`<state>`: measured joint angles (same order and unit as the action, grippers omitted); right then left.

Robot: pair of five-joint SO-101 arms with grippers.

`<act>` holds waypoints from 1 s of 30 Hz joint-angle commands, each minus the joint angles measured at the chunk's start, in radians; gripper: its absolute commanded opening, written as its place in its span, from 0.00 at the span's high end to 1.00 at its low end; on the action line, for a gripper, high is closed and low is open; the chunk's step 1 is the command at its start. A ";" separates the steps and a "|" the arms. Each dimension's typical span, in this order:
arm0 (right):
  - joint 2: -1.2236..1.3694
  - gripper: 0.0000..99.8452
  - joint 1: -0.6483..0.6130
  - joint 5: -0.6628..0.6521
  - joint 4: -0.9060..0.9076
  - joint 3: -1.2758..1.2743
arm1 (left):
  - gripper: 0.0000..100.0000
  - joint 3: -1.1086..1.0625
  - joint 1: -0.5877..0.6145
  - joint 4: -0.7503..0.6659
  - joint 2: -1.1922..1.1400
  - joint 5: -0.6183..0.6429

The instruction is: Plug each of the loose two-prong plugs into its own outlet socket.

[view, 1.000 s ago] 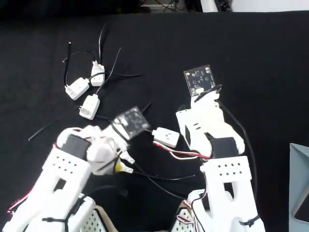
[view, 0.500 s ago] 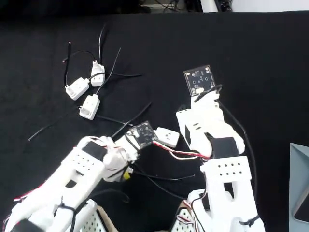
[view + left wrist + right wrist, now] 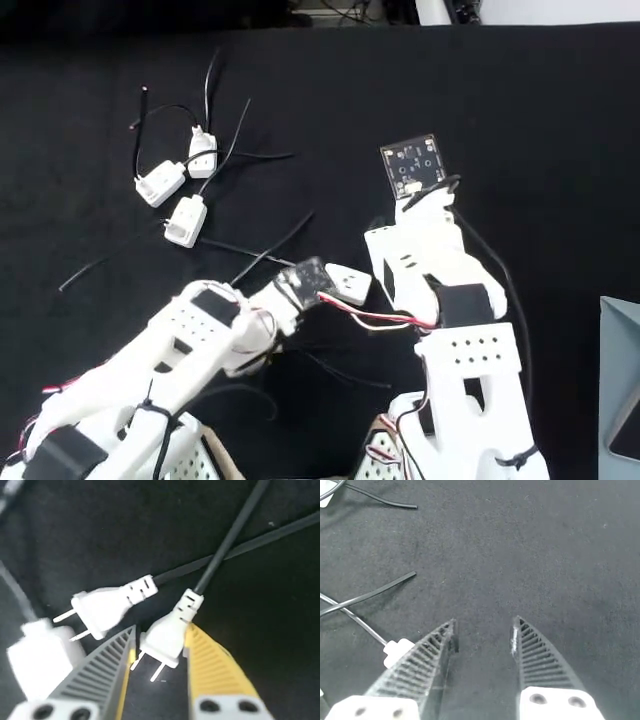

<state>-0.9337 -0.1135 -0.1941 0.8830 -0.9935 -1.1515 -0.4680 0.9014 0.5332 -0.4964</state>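
Note:
Two white two-prong plugs on black cords lie on the black cloth in the left wrist view. One plug point(image 3: 167, 637) sits between the grey and yellow fingers of my left gripper point(image 3: 162, 630), which is open around it. The other plug point(image 3: 102, 609) lies just beside the grey finger point(image 3: 100, 670). A white outlet socket point(image 3: 42, 652) is close by, hidden under the left arm in the high view. My right gripper point(image 3: 484, 627) hangs open over bare cloth, a small white plug end point(image 3: 397, 650) beside one finger.
Three more white plug and socket pieces point(image 3: 186, 220) with thin black cords lie at the upper left of the table. Loose black cords point(image 3: 370, 595) cross the cloth near the right gripper. A grey container point(image 3: 620, 380) stands at the right edge.
The left arm has swung right and lowered toward the white outlet socket, its wrist now right next to it. The right arm has not moved.

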 commanded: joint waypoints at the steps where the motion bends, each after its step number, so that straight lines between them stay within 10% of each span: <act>1: -0.016 0.82 -0.015 -0.008 -0.012 0.007 | 0.97 0.143 0.008 0.089 -0.002 0.100; 30: -0.016 0.82 0.034 0.057 -0.018 0.018 | 0.80 0.406 0.051 0.239 -0.011 0.839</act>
<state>-0.9337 -0.0967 -0.1542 0.8830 -0.9935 -0.7986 -0.3882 1.1301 0.5178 0.2478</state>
